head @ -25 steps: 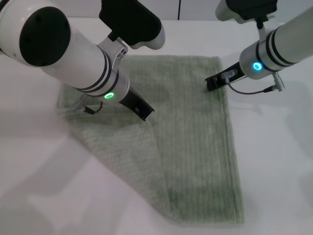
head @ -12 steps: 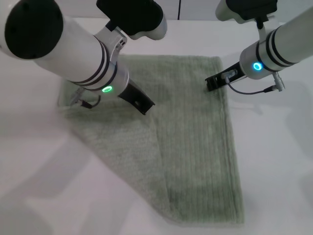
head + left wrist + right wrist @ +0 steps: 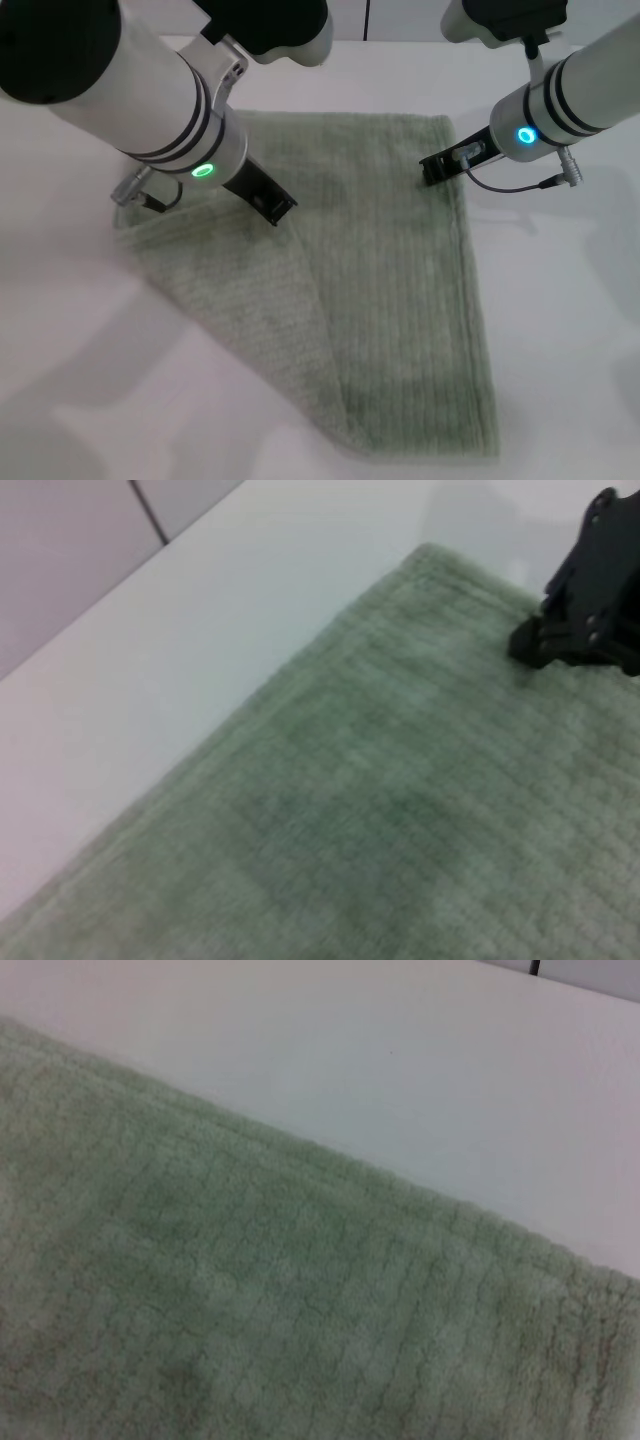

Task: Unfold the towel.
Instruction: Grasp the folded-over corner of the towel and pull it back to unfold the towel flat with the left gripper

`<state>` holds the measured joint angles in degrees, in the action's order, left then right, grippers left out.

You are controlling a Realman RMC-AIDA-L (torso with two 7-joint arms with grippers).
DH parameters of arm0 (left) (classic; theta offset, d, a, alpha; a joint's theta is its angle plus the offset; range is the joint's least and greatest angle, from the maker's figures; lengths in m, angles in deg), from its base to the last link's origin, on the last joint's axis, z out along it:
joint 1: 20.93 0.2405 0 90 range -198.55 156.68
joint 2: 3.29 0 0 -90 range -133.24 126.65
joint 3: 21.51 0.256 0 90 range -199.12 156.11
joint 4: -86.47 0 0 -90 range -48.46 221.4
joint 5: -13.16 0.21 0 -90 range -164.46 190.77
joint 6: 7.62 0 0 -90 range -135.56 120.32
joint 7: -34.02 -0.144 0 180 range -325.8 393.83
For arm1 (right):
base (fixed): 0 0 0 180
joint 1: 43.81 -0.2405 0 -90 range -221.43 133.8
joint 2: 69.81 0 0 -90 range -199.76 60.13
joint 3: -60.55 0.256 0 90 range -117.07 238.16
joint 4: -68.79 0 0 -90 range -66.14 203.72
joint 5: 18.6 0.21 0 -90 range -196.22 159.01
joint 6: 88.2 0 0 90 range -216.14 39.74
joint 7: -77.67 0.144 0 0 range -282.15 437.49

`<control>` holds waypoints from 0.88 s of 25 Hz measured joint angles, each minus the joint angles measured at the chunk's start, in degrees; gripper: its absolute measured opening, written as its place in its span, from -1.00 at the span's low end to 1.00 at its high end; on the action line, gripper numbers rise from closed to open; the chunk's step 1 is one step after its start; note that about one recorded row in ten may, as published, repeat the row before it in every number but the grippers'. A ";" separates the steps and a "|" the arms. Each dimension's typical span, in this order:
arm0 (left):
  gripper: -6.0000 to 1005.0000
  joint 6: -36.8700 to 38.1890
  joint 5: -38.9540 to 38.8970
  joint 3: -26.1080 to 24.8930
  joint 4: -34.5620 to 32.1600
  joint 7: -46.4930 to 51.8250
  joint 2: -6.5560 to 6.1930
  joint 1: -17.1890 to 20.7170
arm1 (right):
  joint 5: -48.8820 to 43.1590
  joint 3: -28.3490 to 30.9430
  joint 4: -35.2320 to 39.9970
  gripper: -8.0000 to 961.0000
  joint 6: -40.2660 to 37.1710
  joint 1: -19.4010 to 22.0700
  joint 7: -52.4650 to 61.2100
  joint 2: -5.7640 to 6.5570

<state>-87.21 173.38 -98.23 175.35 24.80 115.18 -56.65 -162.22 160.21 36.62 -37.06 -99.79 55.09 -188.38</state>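
The pale sage-green towel lies on the white table. Its left part is a paler nubby flap folded over diagonally, with the fold edge running from the middle down to the near edge. My left gripper holds the flap up off the table near the top of that fold. My right gripper rests on the towel by its far right corner; it also shows in the left wrist view, tip on the cloth. The right wrist view shows the towel's hemmed edge.
The bare white table surrounds the towel on all sides. A wall rises behind the table's far edge. My left arm's large white forearm hangs over the towel's far left corner and hides it.
My left gripper has moved up a little, still at the top of the fold. The towel's flap has moved with it; my right gripper has not moved.
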 joint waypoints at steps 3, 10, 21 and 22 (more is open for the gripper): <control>-0.95 -2.02 1.56 0.02 0.60 1.76 0.00 -0.06 | 0.00 0.00 0.00 -0.99 -0.07 0.06 0.00 0.00; -0.94 -5.97 2.80 0.00 1.92 3.61 0.09 -0.49 | 0.00 0.09 -0.17 -0.99 -0.08 -0.07 0.00 0.00; -0.92 -13.49 5.22 0.54 4.82 7.16 0.14 -1.67 | 0.00 0.02 -0.54 -0.99 -0.16 0.00 0.00 0.00; -0.92 -13.86 5.23 0.56 5.10 7.35 0.12 -1.74 | 0.00 0.02 -0.54 -0.99 -0.16 0.00 0.00 0.00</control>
<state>-101.07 178.62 -97.67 180.45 32.14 115.30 -58.39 -162.22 160.23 36.08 -37.22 -99.79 55.09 -188.38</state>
